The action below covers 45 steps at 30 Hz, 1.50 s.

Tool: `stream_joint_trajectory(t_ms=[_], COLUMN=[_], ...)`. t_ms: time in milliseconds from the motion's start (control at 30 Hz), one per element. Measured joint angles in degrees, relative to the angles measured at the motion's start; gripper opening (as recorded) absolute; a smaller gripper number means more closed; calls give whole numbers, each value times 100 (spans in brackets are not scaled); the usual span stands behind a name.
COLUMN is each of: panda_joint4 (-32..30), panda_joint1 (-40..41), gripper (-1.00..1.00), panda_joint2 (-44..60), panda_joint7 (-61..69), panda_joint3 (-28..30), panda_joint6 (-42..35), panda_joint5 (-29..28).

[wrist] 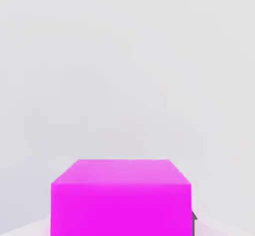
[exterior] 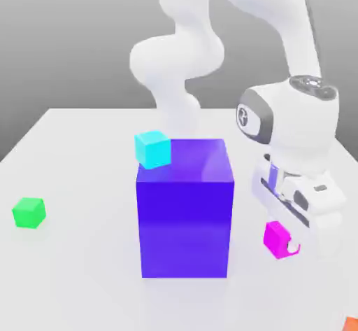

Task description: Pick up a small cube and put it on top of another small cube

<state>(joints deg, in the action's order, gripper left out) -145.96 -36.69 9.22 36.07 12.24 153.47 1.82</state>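
**Pink cube gripped at right of frame, green cube way over on the left**

In the exterior view the white arm is seen coming down from the top of the frame, bent into an S-curve behind the big blue-violet block point(exterior: 184, 210), with the wrist housing sitting at the right side and the hand pointed downward. The gripper point(exterior: 285, 242) is found at lower right, just beside the block's right face.

The fingers are mostly hidden behind the hand and the cube, so only a dark tip can be made out next to it. An orange cube point(exterior: 351, 323) is cut off at the bottom right corner. The small cyan cube point(exterior: 153, 148) partly overlaps the block's upper left corner.

The jaws are closed narrow on the small magenta cube point(exterior: 276, 238), which is pinched between them; in the hand view it point(wrist: 121, 198) is seen at the bottom centre. Whether it is touching the table point(exterior: 77, 266) can't be told. The small green cube point(exterior: 29, 213) is left lying at middle left, well apart.
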Motion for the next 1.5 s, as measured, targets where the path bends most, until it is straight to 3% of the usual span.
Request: stream_joint_trajectory(t_ms=[133,300,500,633,833,1200,1500], panda_joint4=[805,864,434,8,-681,-776,-750], panda_joint1=[377,1001,2687,4315,5235,5098,5102], gripper=[-100,-100,-100,-100,-100,-100,-100], panda_joint2=[87,-220,-774,-1063,-1291,-1092,-383], panda_joint7=[-671,-1232,-1854,-2108,-2143,-1567,-678], panda_joint3=[615,1449,2462,2678,3181,3262,3017], panda_joint6=[-751,-1043,-993,-789,-342,-32,428], panda_joint5=[-167,-497,-998,-1180,-1015,-249,992])
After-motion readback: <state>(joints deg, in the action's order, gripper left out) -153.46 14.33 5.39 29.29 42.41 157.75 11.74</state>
